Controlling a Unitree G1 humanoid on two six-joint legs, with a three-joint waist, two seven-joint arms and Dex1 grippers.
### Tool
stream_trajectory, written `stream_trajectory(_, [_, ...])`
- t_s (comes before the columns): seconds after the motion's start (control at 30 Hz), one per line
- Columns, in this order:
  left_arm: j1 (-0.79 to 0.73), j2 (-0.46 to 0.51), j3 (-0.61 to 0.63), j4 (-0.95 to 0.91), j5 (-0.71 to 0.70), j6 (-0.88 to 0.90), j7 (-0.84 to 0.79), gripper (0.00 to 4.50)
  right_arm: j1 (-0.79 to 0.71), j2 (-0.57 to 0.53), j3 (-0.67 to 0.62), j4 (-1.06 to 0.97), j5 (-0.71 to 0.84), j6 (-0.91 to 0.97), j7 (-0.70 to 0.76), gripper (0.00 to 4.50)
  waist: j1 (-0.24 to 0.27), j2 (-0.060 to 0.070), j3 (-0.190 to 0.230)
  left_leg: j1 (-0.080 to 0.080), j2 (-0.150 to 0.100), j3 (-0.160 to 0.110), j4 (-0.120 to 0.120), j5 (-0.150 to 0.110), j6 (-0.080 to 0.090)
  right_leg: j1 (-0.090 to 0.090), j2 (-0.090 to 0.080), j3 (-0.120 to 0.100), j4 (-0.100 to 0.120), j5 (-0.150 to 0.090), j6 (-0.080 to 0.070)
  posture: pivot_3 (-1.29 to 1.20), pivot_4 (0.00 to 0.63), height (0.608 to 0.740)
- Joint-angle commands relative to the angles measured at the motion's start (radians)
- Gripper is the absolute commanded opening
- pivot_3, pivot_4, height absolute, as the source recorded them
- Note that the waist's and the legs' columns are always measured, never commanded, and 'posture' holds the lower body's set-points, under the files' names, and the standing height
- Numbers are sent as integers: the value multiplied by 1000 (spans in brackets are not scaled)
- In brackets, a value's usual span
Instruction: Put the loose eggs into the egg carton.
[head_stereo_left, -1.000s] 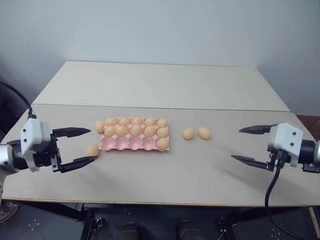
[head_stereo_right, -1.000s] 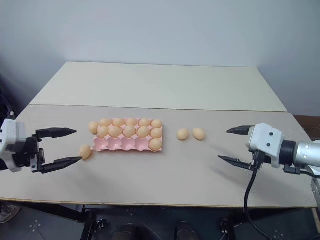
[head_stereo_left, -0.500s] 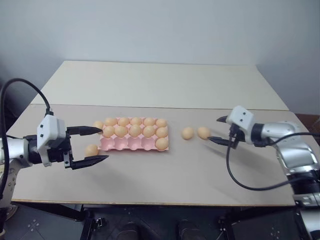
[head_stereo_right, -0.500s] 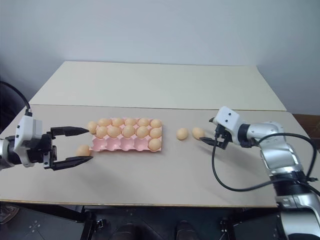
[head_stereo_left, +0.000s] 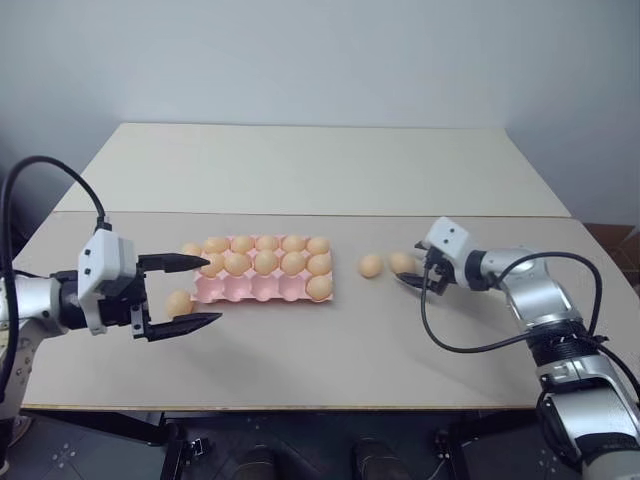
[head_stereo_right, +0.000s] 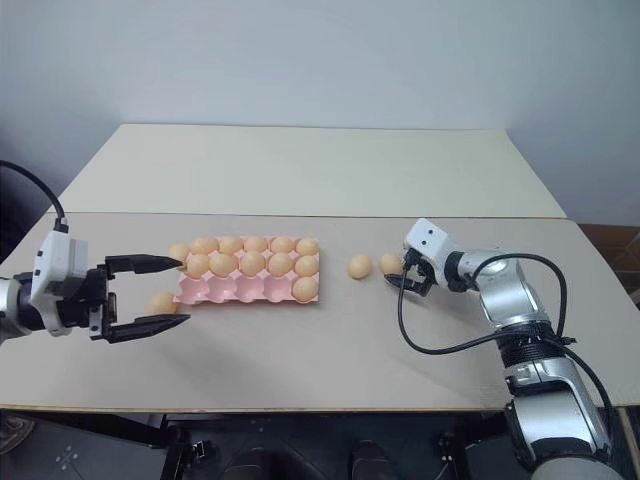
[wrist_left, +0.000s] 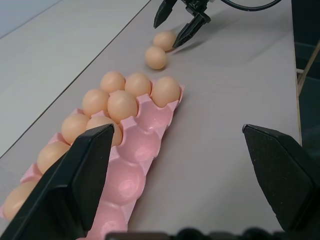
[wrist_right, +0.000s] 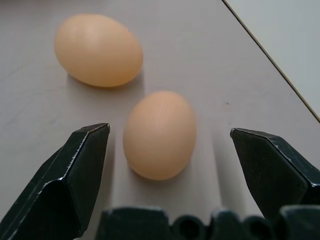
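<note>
So the egg carton (head_stereo_left: 262, 285) is sitting on the near table (head_stereo_left: 330, 350), a bit left of the middle, long side running left to right; the back two rows look full of eggs, and the front row has just one egg at its right end (head_stereo_left: 319, 287) with the other four cups bare pink. Loose eggs: one (head_stereo_left: 179, 302) lies on the table just off the carton's front left corner, there's another one (head_stereo_left: 192, 250) tucked against the back left corner (can't tell if it's in a cup or on the table), and two more sit well off to the right of the carton, close together; the left of that pair (head_stereo_left: 371, 265) is out in the clear, the right one (head_stereo_left: 401, 262) is right at the right gripper (head_stereo_left: 417, 272). That gripper has its two black fingers spread wide with nothing held; in the right wrist view the nearer egg (wrist_right: 159, 134) sits squarely between the fingertips with a gap on each side, the other egg (wrist_right: 98, 50) beyond it. The left gripper (head_stereo_left: 196, 291) is also spread wide and holding nothing; one finger (head_stereo_left: 176, 262) hangs over the carton's left end, the other (head_stereo_left: 185, 325) in front of the loose egg by the corner, but that egg does not lie between them.
</note>
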Motion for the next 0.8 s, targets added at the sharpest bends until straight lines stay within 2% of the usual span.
stream_trajectory(0.03, [-17,13,19,-29,-13,3,9,4468,-38,16,-4,44,-27,-38,-43,4500,0,0,0,0,0,0,0,0,0,0,0,0,0,0,0,0,150,740])
stream_trajectory(0.13, [-9,11,23,-29,-11,-2,12,4500,-42,23,-3,59,-35,-46,-40,3870,0,0,0,0,0,0,0,0,0,0,0,0,0,0,0,0,150,740])
stream_trajectory(0.3, [-5,6,20,-33,-10,-4,20,4500,-35,20,1,49,-48,-38,-29,2215,0,0,0,0,0,0,0,0,0,0,0,0,0,0,0,0,150,740])
stream_trajectory(0.37, [-6,1,19,-37,-13,-5,25,4500,-24,14,2,34,-60,-51,-38,1811,0,0,0,0,0,0,0,0,0,0,0,0,0,0,0,0,150,740])
stream_trajectory(0.5, [7,2,29,-23,0,-12,28,4500,3,-10,-16,-56,-68,-25,-48,1811,1,0,0,0,0,0,0,0,0,0,0,0,0,0,0,0,150,740])
stream_trajectory(0.63, [70,27,77,31,48,-26,24,4500,35,-29,-47,-290,-39,69,-47,1811,-3,1,1,0,0,0,0,0,0,-1,0,0,0,0,0,0,150,740])
stream_trajectory(0.7, [110,47,92,68,109,-57,26,4500,31,-12,-47,-412,-21,140,-48,1811,-8,1,1,0,0,0,-1,0,0,-1,0,0,1,0,0,0,150,740])
stream_trajectory(0.8, [134,56,128,86,112,-57,18,4500,-1,50,-23,-548,0,243,-74,1811,-10,1,1,1,1,0,-1,0,0,-1,1,0,1,0,0,0,150,740])
